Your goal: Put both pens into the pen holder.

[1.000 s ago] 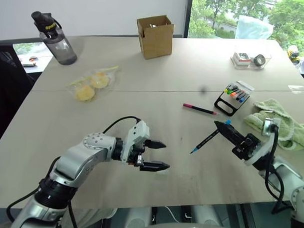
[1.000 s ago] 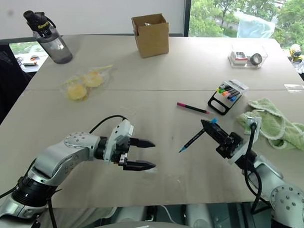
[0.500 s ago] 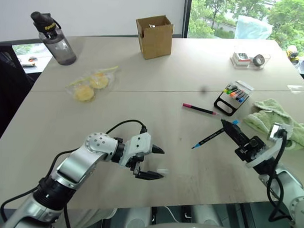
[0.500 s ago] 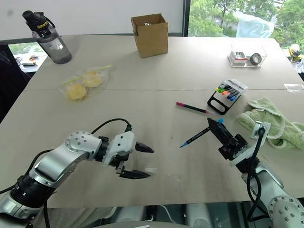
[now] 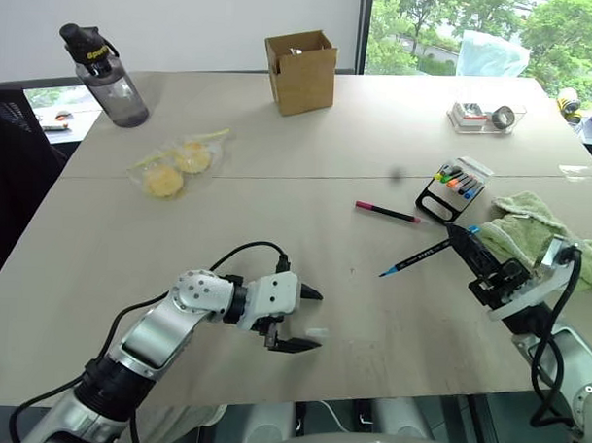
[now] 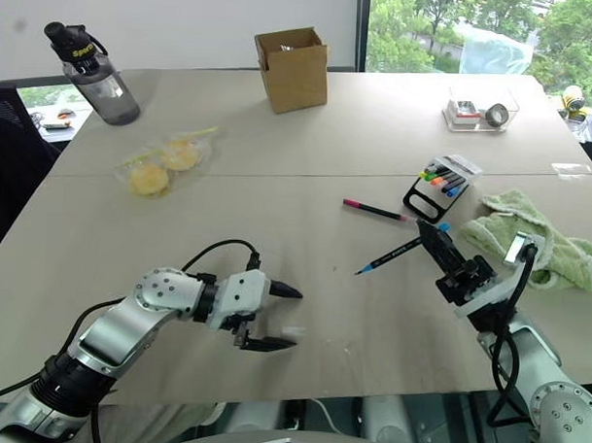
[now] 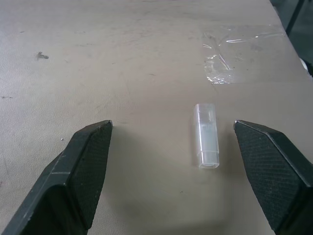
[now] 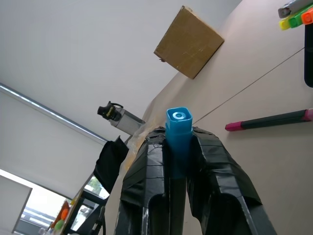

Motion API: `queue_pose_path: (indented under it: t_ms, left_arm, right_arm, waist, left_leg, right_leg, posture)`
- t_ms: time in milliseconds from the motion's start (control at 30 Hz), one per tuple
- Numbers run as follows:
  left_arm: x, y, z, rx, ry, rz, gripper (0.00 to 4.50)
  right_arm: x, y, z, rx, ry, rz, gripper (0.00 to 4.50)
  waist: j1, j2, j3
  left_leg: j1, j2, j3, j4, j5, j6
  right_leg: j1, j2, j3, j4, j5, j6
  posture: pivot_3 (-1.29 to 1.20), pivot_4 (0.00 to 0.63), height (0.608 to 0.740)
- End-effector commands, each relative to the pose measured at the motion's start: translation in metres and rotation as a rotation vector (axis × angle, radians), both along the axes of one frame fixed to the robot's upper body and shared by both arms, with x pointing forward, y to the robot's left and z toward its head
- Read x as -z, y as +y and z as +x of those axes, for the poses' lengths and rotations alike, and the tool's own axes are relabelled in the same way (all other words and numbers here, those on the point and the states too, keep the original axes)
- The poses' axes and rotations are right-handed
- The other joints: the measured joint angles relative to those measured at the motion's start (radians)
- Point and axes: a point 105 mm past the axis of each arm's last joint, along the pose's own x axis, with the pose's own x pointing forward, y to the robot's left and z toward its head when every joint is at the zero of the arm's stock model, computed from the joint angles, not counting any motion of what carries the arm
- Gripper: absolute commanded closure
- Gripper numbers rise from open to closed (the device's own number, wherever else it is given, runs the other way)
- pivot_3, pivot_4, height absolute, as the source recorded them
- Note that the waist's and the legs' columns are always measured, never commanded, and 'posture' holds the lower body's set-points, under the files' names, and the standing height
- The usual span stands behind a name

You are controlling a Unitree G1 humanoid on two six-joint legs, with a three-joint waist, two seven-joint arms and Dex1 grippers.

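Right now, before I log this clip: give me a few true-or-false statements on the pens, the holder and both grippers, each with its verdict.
1. The right gripper is shut on the blue-capped pen. True.
2. The pink-ended pen is already in the pen holder. False: it lies on the table beside the holder.
3. The left gripper is open, holding nothing. True.
4. A small clear cap lies between the left gripper's fingers. True.
5. The blue-capped pen lies flat on the table. False: it is held above it.

Odds and ends on the desk (image 5: 278, 182)
Far left a grey water bottle (image 5: 105, 64), a cardboard box (image 5: 302, 71) far centre, bagged yellow snacks (image 5: 176, 164) left, a green towel (image 5: 544, 230) right, a clear tray (image 5: 486, 115) far right, a small clear cap (image 7: 206, 135) near
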Motion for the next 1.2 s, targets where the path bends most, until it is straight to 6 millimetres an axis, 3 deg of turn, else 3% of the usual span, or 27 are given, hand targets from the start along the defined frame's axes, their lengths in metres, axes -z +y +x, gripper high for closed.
queue_pose_path:
  t_ms: [33,67,100,133,267,367,400,500,600,700,833,1000,1100,1200]
  left_arm:
    - [0.009,-0.003,-0.005,0.018,-0.017,0.028,0.43]
    - [0.010,-0.002,-0.004,0.019,-0.024,0.035,0.43]
    - [0.011,-0.002,-0.004,0.018,-0.027,0.039,0.93]
    - [0.012,-0.001,-0.003,0.019,-0.036,0.046,1.15]
    - [0.014,0.000,-0.001,0.027,-0.037,0.051,3.07]
    - [0.010,-0.002,-0.001,0.002,0.010,0.003,4.32]
    - [0.010,-0.001,-0.001,-0.009,0.018,-0.007,4.47]
    - [0.008,0.000,0.002,-0.049,0.044,-0.037,4.47]
    - [-0.006,-0.004,0.018,-0.146,0.065,-0.153,4.47]
    - [-0.030,-0.015,0.034,-0.231,0.092,-0.308,4.47]
    - [-0.073,-0.032,0.041,-0.263,0.168,-0.532,4.47]
    - [-0.122,-0.047,0.033,-0.193,0.291,-0.748,4.47]
    - [-0.134,-0.046,0.021,-0.117,0.368,-0.787,4.47]
    - [-0.136,-0.043,0.013,-0.082,0.407,-0.775,4.47]
  right_arm:
    - [-0.012,-0.010,-0.008,0.037,-0.044,0.002,4.46]
    - [-0.012,-0.012,-0.009,0.045,-0.042,-0.004,4.46]
    - [-0.012,-0.014,-0.011,0.052,-0.041,-0.011,4.46]
    - [-0.011,-0.017,-0.012,0.065,-0.040,-0.021,4.46]
    - [-0.014,-0.030,-0.017,0.109,-0.047,-0.032,4.46]
    - [-0.016,-0.035,-0.019,0.117,-0.049,-0.031,4.46]
    - [-0.017,-0.035,-0.018,0.116,-0.050,-0.031,4.46]
    - [-0.019,-0.032,-0.016,0.105,-0.056,-0.031,4.46]
    - [-0.029,-0.026,-0.009,0.093,-0.091,0.005,4.46]
    - [-0.048,-0.012,-0.003,0.050,-0.145,0.069,4.46]
    - [-0.071,0.012,0.006,-0.040,-0.208,0.102,4.46]
    - [-0.099,0.029,0.009,-0.120,-0.296,0.094,4.46]
    - [-0.117,0.031,0.007,-0.150,-0.344,0.085,4.46]
    - [-0.120,0.030,0.004,-0.182,-0.350,0.057,4.46]
  waist:
    - [0.006,0.000,0.000]
    - [0.006,0.000,0.000]
    - [0.005,0.000,-0.001]
    - [0.004,0.001,-0.001]
    - [0.004,0.001,-0.001]
    - [0.001,0.001,-0.001]
    - [0.000,0.001,-0.001]
    - [-0.002,0.002,-0.001]
    - [-0.002,0.002,-0.001]
    - [-0.003,0.001,-0.001]
    - [-0.003,0.001,-0.001]
    - [-0.003,0.001,-0.001]
    - [-0.005,0.001,0.000]
    - [-0.004,0.001,0.000]
  left_leg:
    - [0.000,0.000,0.000,0.000,0.000,0.000]
    - [0.000,0.000,0.000,0.000,0.000,0.000]
    - [0.000,0.000,0.000,0.000,0.000,0.000]
    - [0.000,0.000,0.000,0.000,0.000,0.000]
    - [0.001,0.000,0.000,0.000,0.000,0.000]
    - [0.001,0.000,0.000,0.000,0.000,0.000]
    - [0.001,0.000,0.000,0.000,0.000,0.000]
    - [0.002,0.000,0.000,0.000,0.000,0.000]
    - [0.001,0.000,0.000,0.001,0.000,0.000]
    - [0.000,0.000,0.000,0.003,0.000,0.000]
    - [0.000,0.000,-0.001,0.004,0.000,0.000]
    - [-0.003,0.000,-0.002,0.006,0.000,0.001]
    - [-0.003,0.000,-0.002,0.007,0.000,0.001]
    - [-0.002,0.000,-0.002,0.007,0.000,0.001]
  right_leg:
    - [0.000,0.000,0.000,0.000,0.000,0.000]
    - [0.000,0.000,0.000,0.000,0.000,0.000]
    - [0.000,0.000,0.000,0.000,0.000,0.000]
    - [0.000,0.000,0.000,0.000,0.000,0.000]
    - [0.001,0.000,0.000,0.000,0.000,0.000]
    - [0.002,0.001,0.000,0.000,0.000,0.001]
    - [0.002,0.001,0.000,0.000,0.000,0.001]
    - [0.002,0.001,0.000,0.000,0.000,0.001]
    - [0.002,0.001,0.000,0.000,0.000,0.002]
    - [0.002,0.002,0.000,0.001,0.001,0.004]
    - [0.001,0.002,0.000,0.001,0.002,0.003]
    - [0.001,0.001,-0.001,0.000,0.002,0.003]
    - [0.001,0.002,-0.001,0.000,0.002,0.003]
    - [0.001,0.002,-0.001,0.000,0.002,0.003]
  posture:
    - [0.00,0.150,0.736]
    - [0.00,0.150,0.736]
    - [0.00,0.150,0.736]
    - [0.00,0.150,0.736]
    - [0.00,0.150,0.736]
    - [0.00,0.150,0.736]
    - [0.00,0.150,0.736]
    - [0.00,0.150,0.736]
    - [0.00,0.150,0.736]
    - [0.00,0.150,0.736]
    - [0.00,0.150,0.736]
    - [0.00,0.150,0.736]
    - [0.00,0.150,0.736]
    - [0.00,0.150,0.736]
